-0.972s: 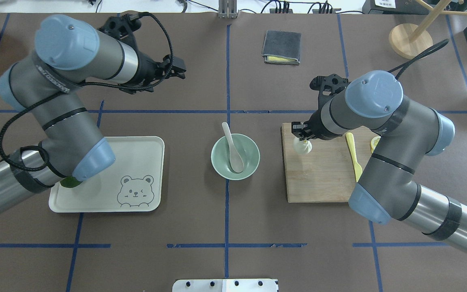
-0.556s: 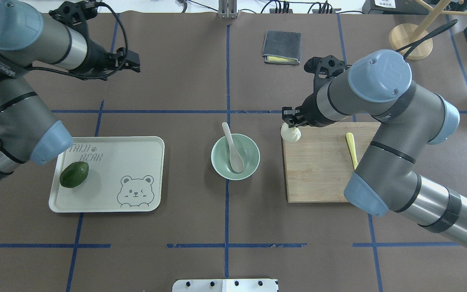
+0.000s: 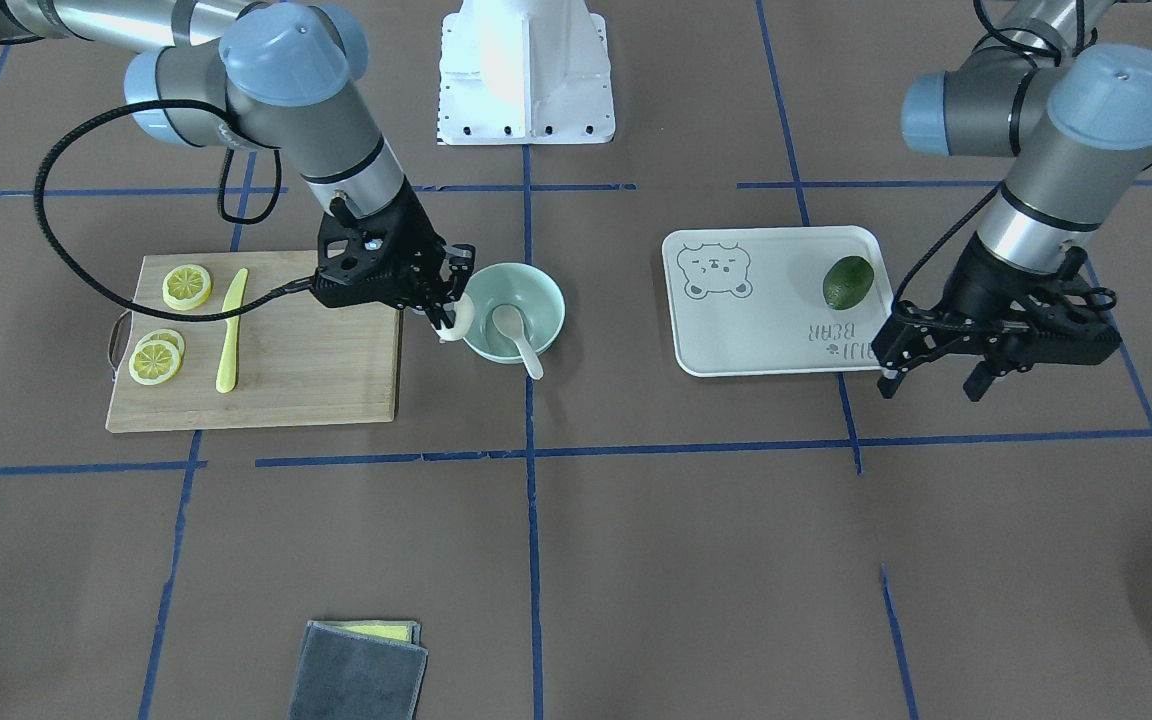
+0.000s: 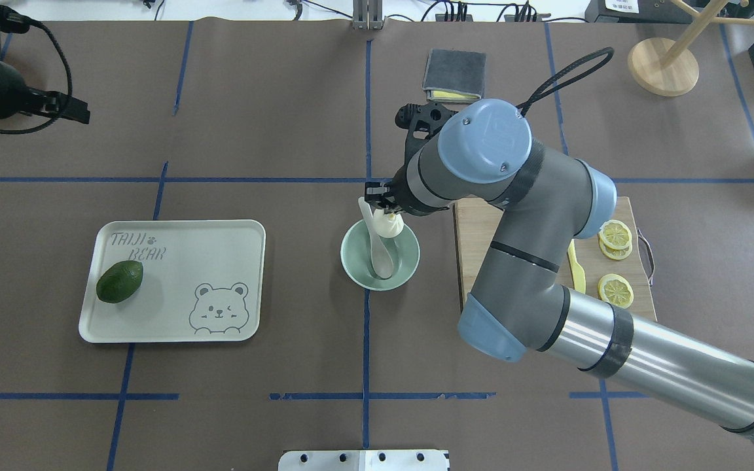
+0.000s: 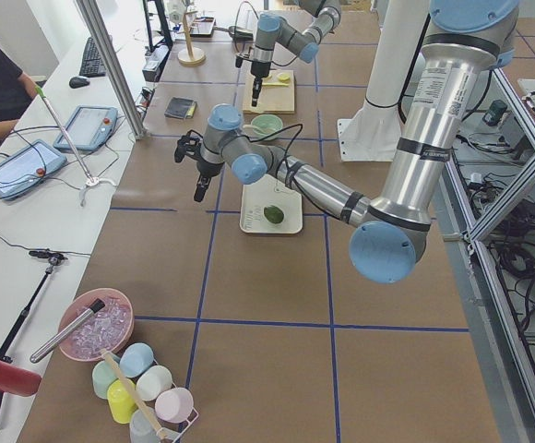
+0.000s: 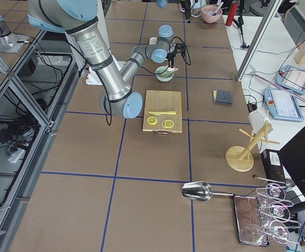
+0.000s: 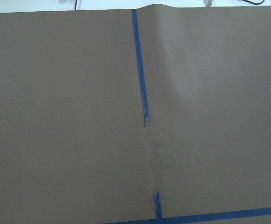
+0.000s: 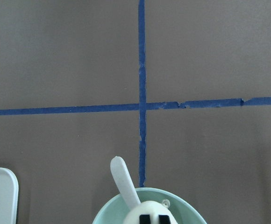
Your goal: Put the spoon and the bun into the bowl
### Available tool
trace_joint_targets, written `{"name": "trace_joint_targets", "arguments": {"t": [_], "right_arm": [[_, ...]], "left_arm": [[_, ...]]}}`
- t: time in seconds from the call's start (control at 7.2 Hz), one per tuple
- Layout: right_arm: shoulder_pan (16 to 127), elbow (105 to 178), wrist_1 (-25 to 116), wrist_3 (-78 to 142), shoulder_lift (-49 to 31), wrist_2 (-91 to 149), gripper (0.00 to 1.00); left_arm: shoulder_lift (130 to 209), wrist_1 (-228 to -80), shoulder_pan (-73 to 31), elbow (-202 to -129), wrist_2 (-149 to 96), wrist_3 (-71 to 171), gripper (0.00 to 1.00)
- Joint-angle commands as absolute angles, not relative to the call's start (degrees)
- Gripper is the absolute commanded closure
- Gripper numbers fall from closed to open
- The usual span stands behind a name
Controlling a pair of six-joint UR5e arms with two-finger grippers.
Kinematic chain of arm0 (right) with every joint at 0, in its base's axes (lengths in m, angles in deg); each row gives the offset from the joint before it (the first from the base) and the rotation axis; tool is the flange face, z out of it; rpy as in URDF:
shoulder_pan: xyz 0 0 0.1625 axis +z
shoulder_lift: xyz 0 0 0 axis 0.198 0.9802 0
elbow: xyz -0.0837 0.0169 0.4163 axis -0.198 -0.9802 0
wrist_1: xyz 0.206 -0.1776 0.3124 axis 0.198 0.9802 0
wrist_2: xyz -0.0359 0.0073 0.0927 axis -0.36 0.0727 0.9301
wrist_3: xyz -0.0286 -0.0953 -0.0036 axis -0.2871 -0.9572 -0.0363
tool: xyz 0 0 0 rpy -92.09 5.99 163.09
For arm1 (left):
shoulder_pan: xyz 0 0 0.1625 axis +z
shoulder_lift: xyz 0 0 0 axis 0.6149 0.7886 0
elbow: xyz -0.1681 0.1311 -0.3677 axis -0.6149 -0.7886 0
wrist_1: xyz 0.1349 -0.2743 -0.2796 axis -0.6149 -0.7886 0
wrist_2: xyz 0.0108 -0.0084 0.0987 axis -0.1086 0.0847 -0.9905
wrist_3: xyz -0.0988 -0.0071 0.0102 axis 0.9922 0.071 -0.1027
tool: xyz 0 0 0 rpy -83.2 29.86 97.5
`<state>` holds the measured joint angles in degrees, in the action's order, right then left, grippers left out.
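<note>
The mint-green bowl [image 4: 403, 269] stands at the table's middle. The off-white spoon [image 4: 382, 260] lies in it, scoop down, handle over the far rim. My right gripper [image 4: 385, 212] is shut on the white bun [image 4: 393, 227] and holds it over the bowl's far right rim. In the front view the bun [image 3: 460, 322] hangs at the bowl's [image 3: 548, 300] rim on the cutting-board side. The right wrist view shows the bun [image 8: 142, 213], spoon handle [image 8: 124, 182] and bowl rim [image 8: 191, 210] below. My left gripper [image 3: 933, 382] is open and empty, beyond the tray's far corner.
A white bear tray [image 4: 220, 261] with a green avocado [image 4: 120, 281] lies left of the bowl. A wooden cutting board [image 4: 475, 275] to the right holds lemon slices [image 4: 614, 234] and a yellow knife [image 4: 577, 275]. A grey cloth [image 4: 454, 75] lies at the back.
My right arm has carried the bun left from the cutting board to above the bowl. My left arm has drawn back to the far left.
</note>
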<state>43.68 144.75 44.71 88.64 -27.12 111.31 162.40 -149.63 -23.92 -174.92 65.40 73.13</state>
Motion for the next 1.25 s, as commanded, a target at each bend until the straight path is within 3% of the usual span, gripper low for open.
{"name": "trace_joint_targets", "arguments": {"t": [0.0,0.14,0.56,1.11], "right_arm": [[42.1,144.1,44.9,90.8,-27.9,110.3,0.05],[41.6,144.3,44.9,91.2,-27.9,110.3,0.0],[42.3,145.5,46.9,91.0,-27.6,110.8,0.0],[53.2,155.2,63.3,75.2,-23.0,118.0,0.0]], "left_arm": [[160.4,-150.0,-26.1,-174.0,65.4,66.1,0.0],[160.3,-150.0,-26.1,-173.8,65.3,65.6,0.0],[160.3,-149.7,-30.1,-169.1,65.6,58.3,0.0],[157.0,-149.1,-40.9,-160.4,77.2,41.8,0.0]]}}
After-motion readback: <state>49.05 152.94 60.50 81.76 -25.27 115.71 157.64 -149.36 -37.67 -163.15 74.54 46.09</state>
